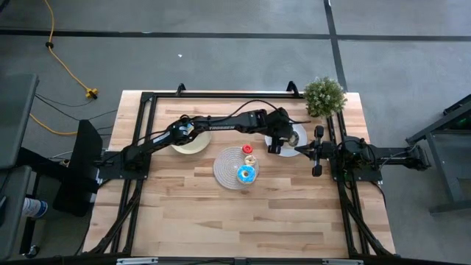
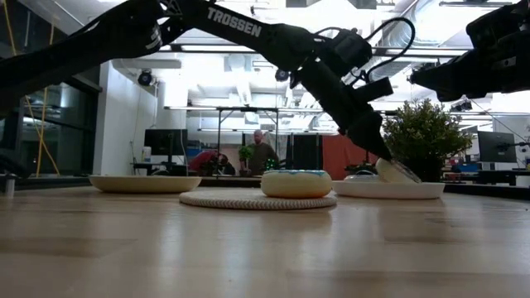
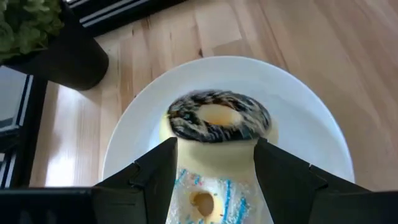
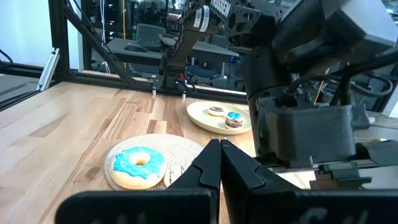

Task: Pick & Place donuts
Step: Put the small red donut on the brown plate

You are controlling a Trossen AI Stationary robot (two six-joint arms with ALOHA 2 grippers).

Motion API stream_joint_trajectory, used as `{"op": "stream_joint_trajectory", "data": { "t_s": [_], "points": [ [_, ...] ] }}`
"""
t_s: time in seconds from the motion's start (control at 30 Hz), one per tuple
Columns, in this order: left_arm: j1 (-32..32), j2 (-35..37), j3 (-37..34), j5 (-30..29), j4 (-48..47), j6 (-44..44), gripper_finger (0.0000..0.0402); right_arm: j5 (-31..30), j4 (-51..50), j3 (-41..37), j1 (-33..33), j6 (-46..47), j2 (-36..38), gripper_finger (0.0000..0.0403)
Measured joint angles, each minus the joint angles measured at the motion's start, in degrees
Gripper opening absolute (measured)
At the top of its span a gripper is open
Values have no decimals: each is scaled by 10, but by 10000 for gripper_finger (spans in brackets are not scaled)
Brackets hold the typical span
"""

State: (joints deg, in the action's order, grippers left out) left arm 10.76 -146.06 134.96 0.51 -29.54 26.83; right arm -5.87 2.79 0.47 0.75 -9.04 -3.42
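Note:
My left gripper (image 1: 274,146) reaches across to the white plate (image 3: 311,124) at the far right and is shut on a chocolate-iced donut. A white-iced donut with blue sprinkles lies flat on the same plate just beside it. A blue donut (image 1: 246,174), a red one (image 1: 248,150) and a cream one (image 1: 250,160) lie on the round woven mat (image 1: 224,168) at the centre. A tan plate (image 4: 205,118) holds three small donuts. My right gripper (image 4: 221,155) is shut and empty, waiting at the right edge (image 1: 318,151). My left gripper pinches the chocolate-iced donut by its cream outer sides (image 3: 186,163) between the two fingers, which slant down from the table's left. The donut is tilted, its icing facing the wrist camera. In the low view its lower edge (image 2: 403,177) rests on the white plate.
A potted plant (image 1: 324,96) stands at the far right corner, close behind the white plate. The left arm's links (image 1: 221,124) pass over the tan plate. The near half of the wooden table (image 1: 243,221) is bare. A person stands in the room beyond (image 2: 262,153).

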Motion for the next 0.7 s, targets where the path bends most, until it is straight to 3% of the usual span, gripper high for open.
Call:
{"op": "stream_joint_trajectory", "data": {
  "t_s": [0.47, 0.7],
  "points": [
    [1, 14, 0, -3, -16, -1, 202, 0, 0, 0, 0, 0, 0, 0],
    [9, 49, 0, 2, -81, -1, 202, 0, 0, 0, 0, 0, 0, 0]
  ]
}}
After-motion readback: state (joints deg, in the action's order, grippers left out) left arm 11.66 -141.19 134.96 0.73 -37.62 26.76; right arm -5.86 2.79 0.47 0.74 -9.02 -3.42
